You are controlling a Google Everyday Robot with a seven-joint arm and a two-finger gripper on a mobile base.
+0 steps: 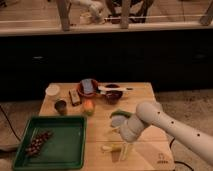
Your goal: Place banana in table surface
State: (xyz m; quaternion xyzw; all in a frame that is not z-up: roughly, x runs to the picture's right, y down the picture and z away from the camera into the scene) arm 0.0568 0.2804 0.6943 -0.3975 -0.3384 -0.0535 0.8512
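Observation:
The banana [111, 147], small and pale yellow, lies on the light wooden table surface [145, 95] near its front edge, right of the green tray. My gripper [124, 150] hangs from the white arm [165, 125] that reaches in from the right. It points down at the table just right of the banana, close to its right end. Whether it touches the banana does not show.
A green tray [55, 142] holding dark grapes [38, 142] fills the front left. At the back stand a white cup [52, 91], a dark cup [60, 106], an orange-yellow fruit [88, 107], bowls [113, 93] and a green vegetable [121, 114]. A logo [161, 159] marks the front right corner.

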